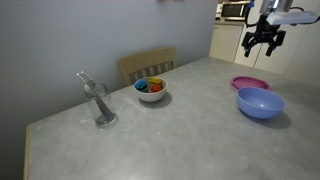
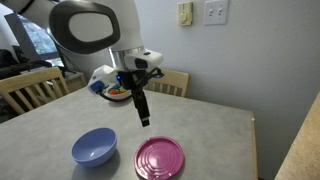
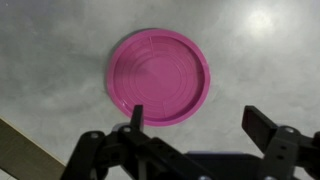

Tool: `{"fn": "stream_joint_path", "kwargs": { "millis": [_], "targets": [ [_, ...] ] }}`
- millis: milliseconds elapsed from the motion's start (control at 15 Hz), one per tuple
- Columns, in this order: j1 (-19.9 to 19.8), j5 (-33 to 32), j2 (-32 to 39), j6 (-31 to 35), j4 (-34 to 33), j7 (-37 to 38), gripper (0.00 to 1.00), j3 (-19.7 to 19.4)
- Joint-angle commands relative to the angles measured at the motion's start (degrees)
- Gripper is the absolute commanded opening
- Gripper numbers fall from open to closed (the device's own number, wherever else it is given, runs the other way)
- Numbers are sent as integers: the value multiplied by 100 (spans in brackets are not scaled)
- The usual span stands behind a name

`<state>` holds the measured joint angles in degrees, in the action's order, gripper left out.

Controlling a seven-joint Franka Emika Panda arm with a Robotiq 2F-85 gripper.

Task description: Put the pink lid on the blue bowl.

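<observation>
The pink lid (image 3: 158, 76) lies flat on the grey table, seen from above in the wrist view. It also shows in both exterior views (image 2: 160, 158) (image 1: 249, 83), next to the light-blue bowl (image 2: 94, 148) (image 1: 260, 103). My gripper (image 3: 197, 122) is open and empty, held well above the table over the lid (image 2: 143, 108) (image 1: 263, 40). One finger's tip overlaps the lid's near edge in the wrist view; the other is over bare table.
A small white bowl with colourful contents (image 1: 151, 90) and a clear glass holding utensils (image 1: 101, 103) stand further along the table (image 1: 180, 130). Wooden chairs (image 2: 30, 88) stand at the table's edges. A wall is close behind the table (image 2: 280, 60).
</observation>
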<state>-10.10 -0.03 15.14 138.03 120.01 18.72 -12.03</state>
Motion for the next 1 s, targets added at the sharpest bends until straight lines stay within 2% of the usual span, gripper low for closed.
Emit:
{"fn": "stream_joint_path", "kwargs": {
  "millis": [0, 600, 667, 733, 933],
  "targets": [
    [-32, 204, 668, -288, -582, -469, 100, 121],
    [-221, 207, 1616, -1071, -1228, -1443, 100, 211],
    [-232, 193, 1661, -1148, -1277, -1481, 100, 199],
    [-110, 138, 1465, -890, -1007, -1234, 100, 137],
    [-145, 135, 1610, -1003, -1143, -1323, 100, 141]
  ]
}}
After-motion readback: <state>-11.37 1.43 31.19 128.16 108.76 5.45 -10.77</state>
